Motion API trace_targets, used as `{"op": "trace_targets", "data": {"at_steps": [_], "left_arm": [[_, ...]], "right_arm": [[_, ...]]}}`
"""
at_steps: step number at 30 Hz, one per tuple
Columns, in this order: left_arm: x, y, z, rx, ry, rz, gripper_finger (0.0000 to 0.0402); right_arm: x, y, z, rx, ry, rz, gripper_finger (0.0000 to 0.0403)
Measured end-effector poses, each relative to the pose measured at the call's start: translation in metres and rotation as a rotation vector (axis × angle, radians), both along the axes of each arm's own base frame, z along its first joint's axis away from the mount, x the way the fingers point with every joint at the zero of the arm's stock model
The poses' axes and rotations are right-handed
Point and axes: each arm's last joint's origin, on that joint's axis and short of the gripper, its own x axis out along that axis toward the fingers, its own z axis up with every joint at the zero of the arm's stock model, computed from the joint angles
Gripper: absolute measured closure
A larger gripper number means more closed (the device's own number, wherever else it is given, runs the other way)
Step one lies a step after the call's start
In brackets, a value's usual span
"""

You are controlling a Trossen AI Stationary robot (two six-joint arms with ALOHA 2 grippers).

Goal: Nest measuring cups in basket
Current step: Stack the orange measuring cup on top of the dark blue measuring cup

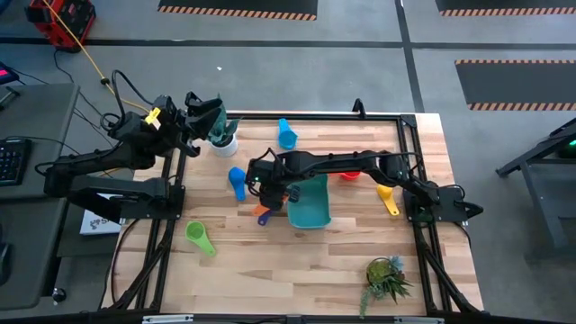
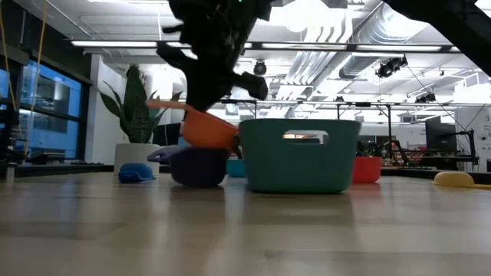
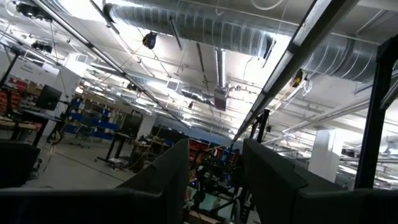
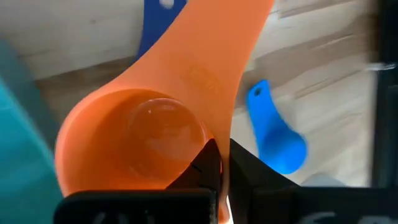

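Observation:
My right gripper [image 1: 270,193] reaches across the table to just left of the teal basket [image 1: 309,203] and is shut on the orange measuring cup [image 2: 204,127]. A dark blue cup [image 2: 198,165] sits on the table right under it. Other cups lie loose on the wood: blue [image 1: 237,181], light blue [image 1: 286,135], red [image 1: 349,175], yellow [image 1: 387,199], green [image 1: 200,237]. My left gripper [image 3: 214,177] waits open at the table's far left corner, next to a white plant pot [image 1: 225,142], pointing up at the ceiling. My right gripper pinches the orange cup's wall [image 4: 217,134] where the handle joins the bowl. One finger [image 4: 202,167] is inside the bowl, the other [image 4: 252,174] outside. It comes from above. The cup is off the table, tilted, close over the dark blue cup; whether they touch I cannot tell.
A potted plant [image 1: 387,275] stands near the table's near right corner. The basket's left wall is right beside the held cup. Bare wood lies along the near edge between the green cup and that plant.

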Motion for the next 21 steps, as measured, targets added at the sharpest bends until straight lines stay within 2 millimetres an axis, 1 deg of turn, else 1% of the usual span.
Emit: {"op": "trace_targets", "data": {"at_steps": [4, 6, 16, 21], "left_arm": [[-0.0001, 0.0000, 0.0001, -0.019, -0.007, -0.011, 0.0259], [-0.0002, 0.0000, 0.0001, -0.020, -0.007, -0.011, 0.0259], [-0.0001, 0.0000, 0.0001, -0.020, -0.007, -0.011, 0.0259], [-0.0002, 0.0000, 0.0001, -0.020, -0.007, -0.011, 0.0259]], "right_arm": [[0.0007, -0.0004, -0.0113, -0.019, 0.002, 0.008, 0.0403], [0.0022, -0.0005, -0.0136, -0.014, -0.012, 0.006, 0.0403], [0.0043, 0.0007, -0.0126, -0.003, -0.038, -0.004, 0.0402], [0.0043, 0.0007, -0.0126, 0.016, -0.038, -0.041, 0.0401]]}}
